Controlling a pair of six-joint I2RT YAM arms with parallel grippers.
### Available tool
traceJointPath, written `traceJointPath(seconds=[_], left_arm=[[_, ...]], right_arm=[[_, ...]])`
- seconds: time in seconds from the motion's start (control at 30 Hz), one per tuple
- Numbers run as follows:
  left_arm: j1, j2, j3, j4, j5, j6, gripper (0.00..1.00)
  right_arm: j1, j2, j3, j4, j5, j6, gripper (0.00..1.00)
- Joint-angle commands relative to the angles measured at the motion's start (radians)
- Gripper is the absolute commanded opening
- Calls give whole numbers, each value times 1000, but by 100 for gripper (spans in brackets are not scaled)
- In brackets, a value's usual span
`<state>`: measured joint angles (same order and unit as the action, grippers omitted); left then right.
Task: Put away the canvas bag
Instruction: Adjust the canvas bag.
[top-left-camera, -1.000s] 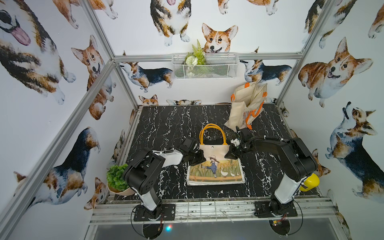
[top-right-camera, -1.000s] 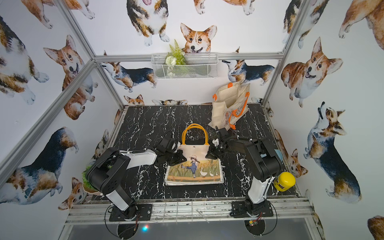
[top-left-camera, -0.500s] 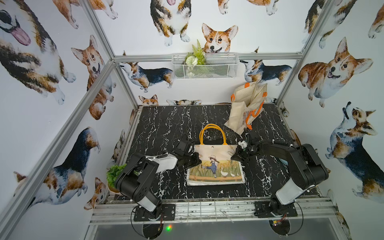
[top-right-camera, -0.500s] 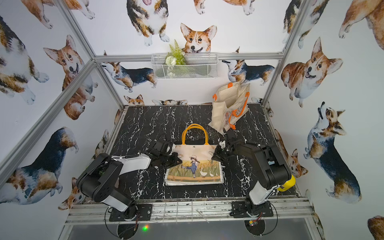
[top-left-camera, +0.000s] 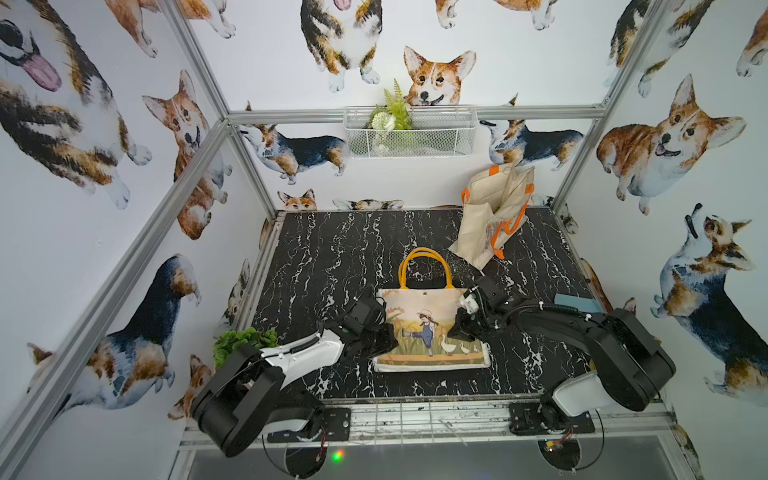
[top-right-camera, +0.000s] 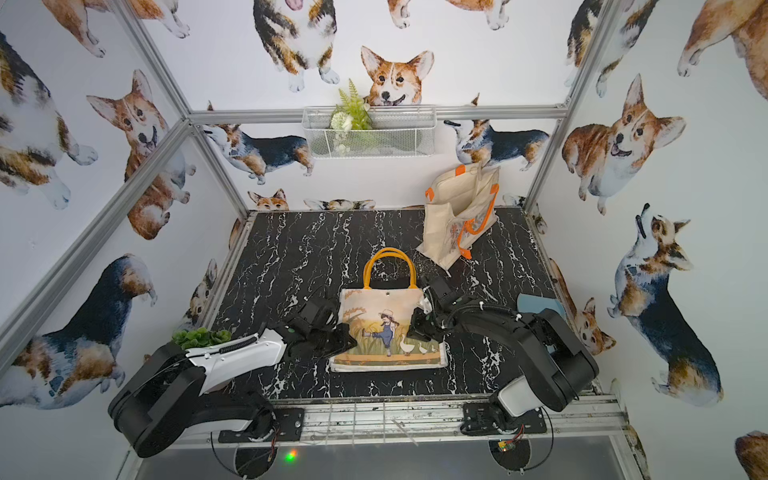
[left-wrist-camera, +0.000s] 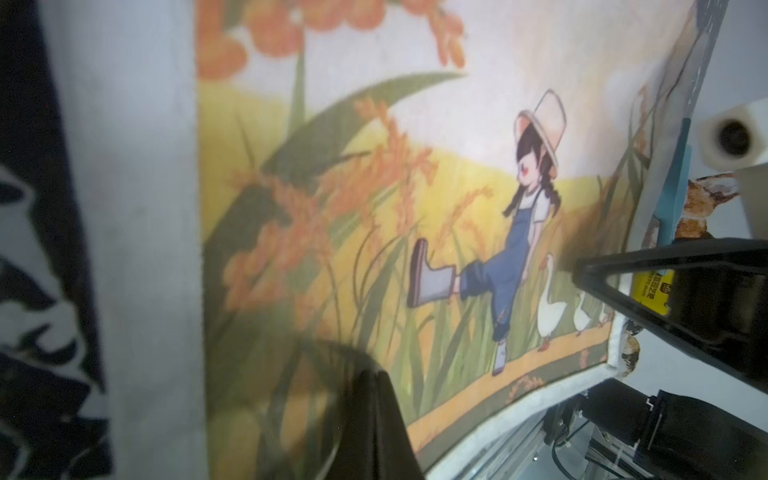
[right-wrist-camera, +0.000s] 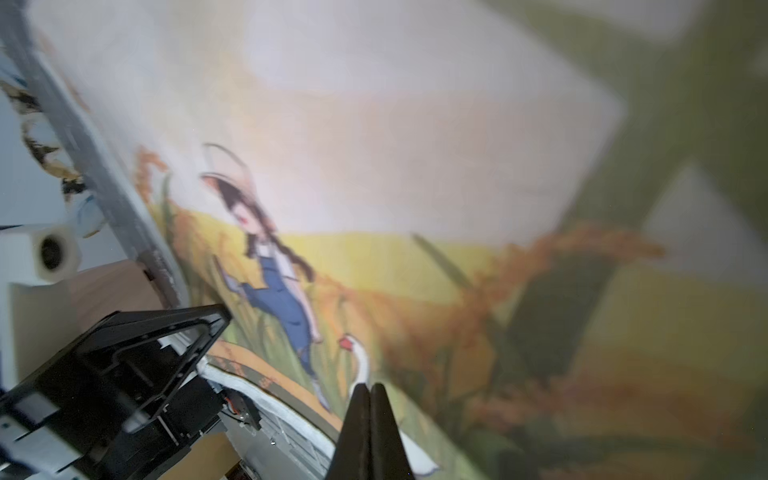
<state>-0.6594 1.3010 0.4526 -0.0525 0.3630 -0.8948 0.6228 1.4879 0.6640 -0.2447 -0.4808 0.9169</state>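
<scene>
You seemed to be lining up: left gripper (top-left-camera: 390, 332) and right gripper (top-left-camera: 456, 330), pinched shut and empty, touched the canvas bag (top-left-camera: 424, 309) at its sides; gripping probably needed them opened.

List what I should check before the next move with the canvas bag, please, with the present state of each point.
1. The canvas bag lies flat on the table, print up: ok.
2. The left gripper is shut, at the bag's left edge: ok.
3. The right gripper is shut, at the bag's right edge: ok.
4. Fabric is pinched between the fingers of either gripper: cannot tell.
5. The yellow handles are free, with nothing on them: ok.
6. The cream bag at the back right stands apart from the canvas bag: ok.
</scene>
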Motion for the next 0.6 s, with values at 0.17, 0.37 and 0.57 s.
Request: traceJointPath(seconds=[0.17, 0.37, 0.57], left_arm=[[-4, -109, -112, -69, -72, -42, 0], [-4, -150, -133, -96, -82, -43, 0], [-5, -158, -160, -85, -78, -52, 0]], right_arm=[[5, -20, -133, 64, 50, 45, 6], [-6, -81, -184, 18, 88, 31, 7], [-40, -164, -247, -30, 113, 28, 8]])
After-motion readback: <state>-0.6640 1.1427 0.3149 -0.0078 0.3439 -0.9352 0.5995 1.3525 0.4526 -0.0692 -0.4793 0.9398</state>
